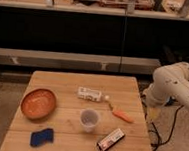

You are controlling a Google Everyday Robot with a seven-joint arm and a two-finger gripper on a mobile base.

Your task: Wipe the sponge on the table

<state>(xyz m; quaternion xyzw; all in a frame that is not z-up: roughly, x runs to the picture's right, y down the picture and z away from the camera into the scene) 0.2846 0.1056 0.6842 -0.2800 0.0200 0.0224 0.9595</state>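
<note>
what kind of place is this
Probably a robot lab or test room: a wooden table of loose props like the sponge and orange bowl, dark shelving behind, a floor cable. The white arm stands at right; its pincer is in view.

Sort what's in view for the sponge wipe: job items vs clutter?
Job: sponge, front left; table; gripper, open, at the table's right.
Clutter: orange bowl, clear cup, white carton, carrot-like orange piece, black-and-white box.
</note>
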